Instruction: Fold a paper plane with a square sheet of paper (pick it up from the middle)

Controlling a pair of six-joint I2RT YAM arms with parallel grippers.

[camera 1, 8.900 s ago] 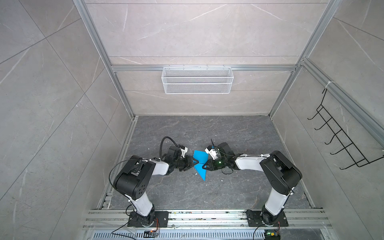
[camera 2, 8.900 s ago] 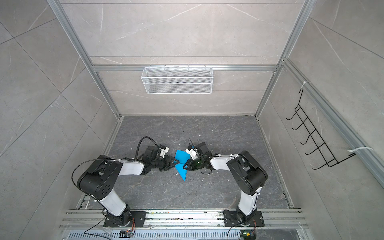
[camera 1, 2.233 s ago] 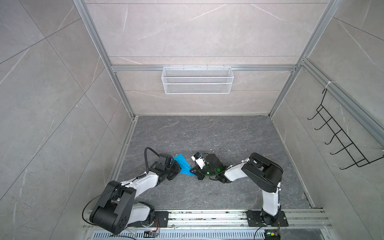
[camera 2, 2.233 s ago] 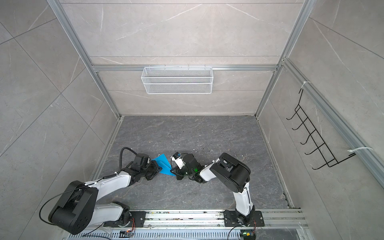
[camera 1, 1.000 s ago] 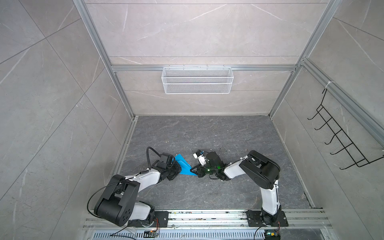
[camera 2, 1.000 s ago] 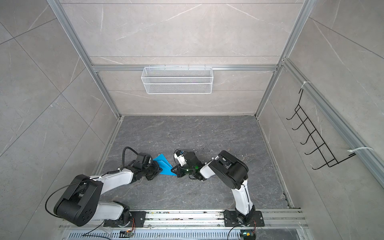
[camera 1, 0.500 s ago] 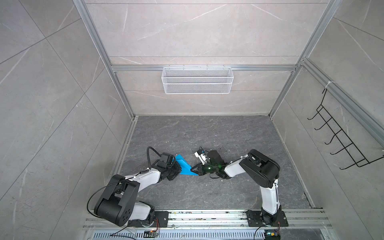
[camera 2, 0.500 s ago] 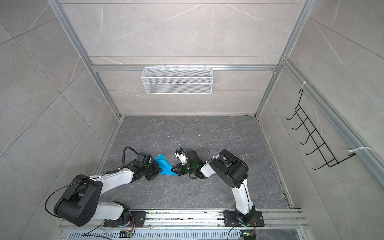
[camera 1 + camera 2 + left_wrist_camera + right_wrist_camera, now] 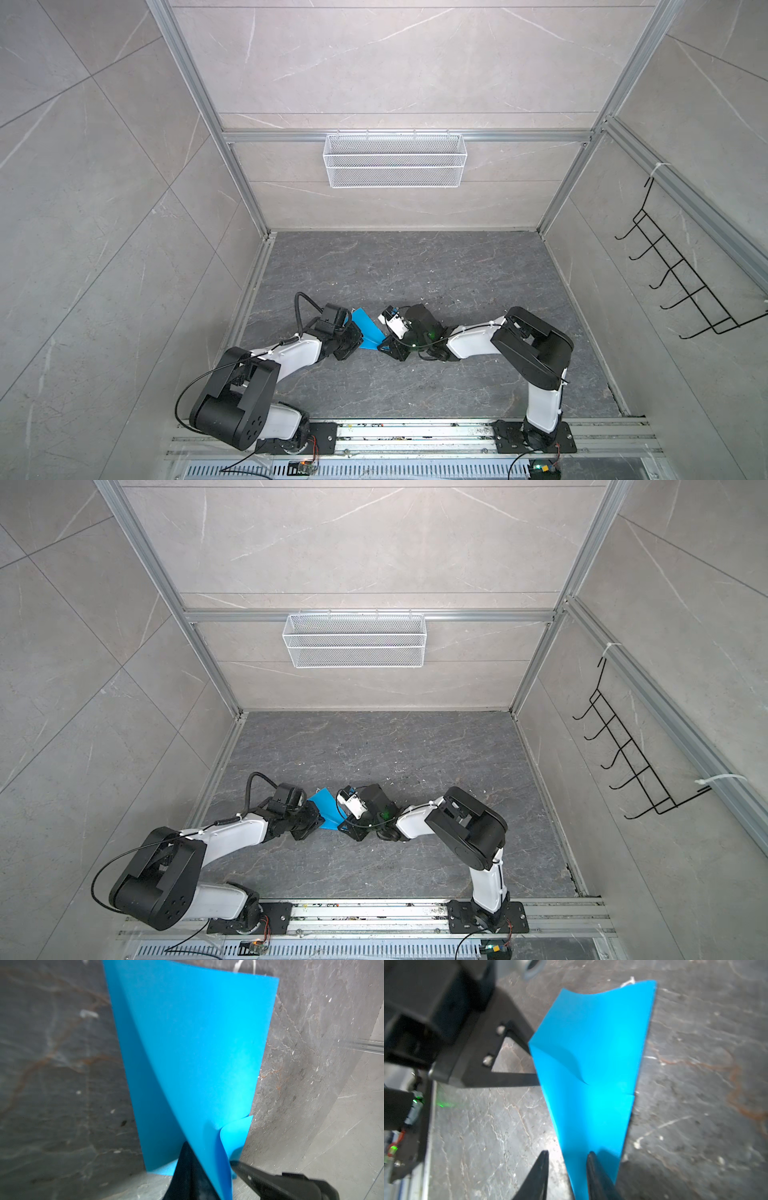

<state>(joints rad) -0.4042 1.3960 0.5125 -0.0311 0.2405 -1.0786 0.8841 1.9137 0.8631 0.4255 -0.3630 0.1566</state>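
Grey marbled tabletop [image 9: 457,270]. White wire basket [image 9: 395,166] on far wall, black hook rack [image 9: 681,282] on right wall. Blue paper plane [image 9: 368,330], part-folded, left of centre, near side. Left gripper [image 9: 209,1155] pinches its corner. Right gripper [image 9: 568,1155] spread at its narrow end.

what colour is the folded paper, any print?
The folded paper is bright blue, plain, no print. Clearest in the left wrist view.

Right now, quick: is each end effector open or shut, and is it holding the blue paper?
Left end effector: shut on the blue paper.
Right end effector: open, holding nothing.
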